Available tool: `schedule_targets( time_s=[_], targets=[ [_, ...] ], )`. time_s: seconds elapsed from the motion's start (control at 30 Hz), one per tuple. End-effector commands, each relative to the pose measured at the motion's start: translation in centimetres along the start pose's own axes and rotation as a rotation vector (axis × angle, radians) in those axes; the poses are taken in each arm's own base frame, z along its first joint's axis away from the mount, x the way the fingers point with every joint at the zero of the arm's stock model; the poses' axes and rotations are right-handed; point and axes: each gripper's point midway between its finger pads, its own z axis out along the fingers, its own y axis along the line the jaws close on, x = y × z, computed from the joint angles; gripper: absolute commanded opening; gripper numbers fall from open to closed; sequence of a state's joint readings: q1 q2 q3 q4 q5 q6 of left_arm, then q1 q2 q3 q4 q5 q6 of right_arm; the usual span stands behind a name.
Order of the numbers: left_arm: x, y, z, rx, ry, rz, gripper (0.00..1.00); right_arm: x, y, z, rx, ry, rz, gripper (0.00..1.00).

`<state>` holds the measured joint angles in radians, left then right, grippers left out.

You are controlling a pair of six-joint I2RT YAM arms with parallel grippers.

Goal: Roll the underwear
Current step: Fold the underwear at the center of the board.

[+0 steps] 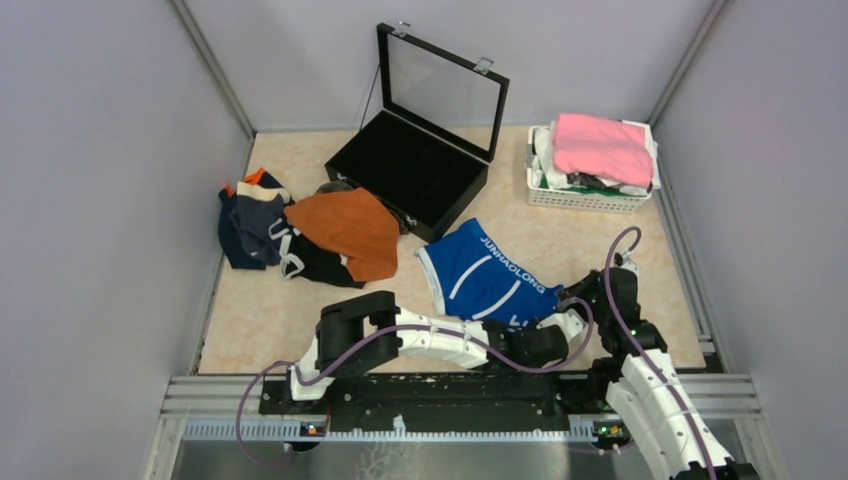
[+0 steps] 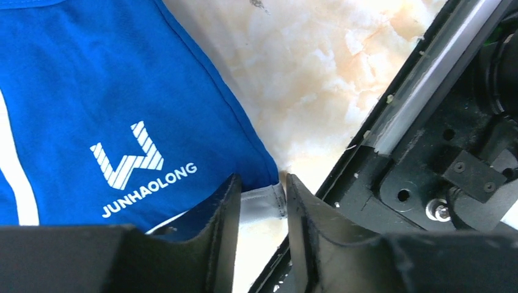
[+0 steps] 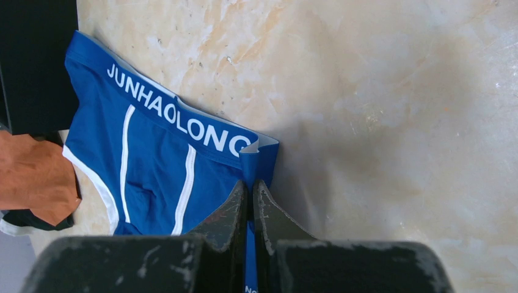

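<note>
The royal blue underwear (image 1: 485,275) with white trim lies flat on the table's middle, waistband to the far side. It also shows in the left wrist view (image 2: 91,104) and the right wrist view (image 3: 159,165). My left gripper (image 1: 563,323) (image 2: 262,180) is open, its fingers either side of the white-hemmed near corner. My right gripper (image 1: 592,292) (image 3: 250,183) is shut on the blue cloth's side edge just below the waistband. Rust-orange underwear (image 1: 345,230), navy underwear (image 1: 250,225) and a black pair with a white band (image 1: 305,262) lie heaped at the left.
An open black case (image 1: 410,170) with a glass lid stands at the back middle. A white basket (image 1: 590,197) holding a pink folded cloth (image 1: 603,145) stands at the back right. The black base rail (image 2: 427,152) runs close beside my left gripper.
</note>
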<state>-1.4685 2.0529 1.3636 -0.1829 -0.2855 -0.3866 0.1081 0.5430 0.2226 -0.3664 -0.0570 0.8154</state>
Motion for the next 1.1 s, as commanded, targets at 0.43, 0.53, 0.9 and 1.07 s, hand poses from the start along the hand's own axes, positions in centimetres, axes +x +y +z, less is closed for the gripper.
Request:
schedule_targets(
  time_s=[0.43,0.53,0.9,1.07],
  targets=[
    [-0.2,-1.5,-2.4,0.095,0.032,0.054,0.0,-2.6,2.2,-2.5,-0.013,-0.061,0.055,0.0],
    [-2.1,-3.0,-4.0,0.177,-0.001,0.046,0.0,-3.4,2.8,-4.2,-0.001,-0.073,0.078,0.0],
    [-6.2,-5.1,-7.3,0.318,-0.065,0.006,0.0,-5.9,3.7,-8.4,0.008,-0.176,0.063,0.0],
    [-7.5,-2.3,-7.8,0.311,-0.092,-0.049,0.0,-6.0,3.7,-7.8,0.007,-0.174,0.05,0.0]
  ],
)
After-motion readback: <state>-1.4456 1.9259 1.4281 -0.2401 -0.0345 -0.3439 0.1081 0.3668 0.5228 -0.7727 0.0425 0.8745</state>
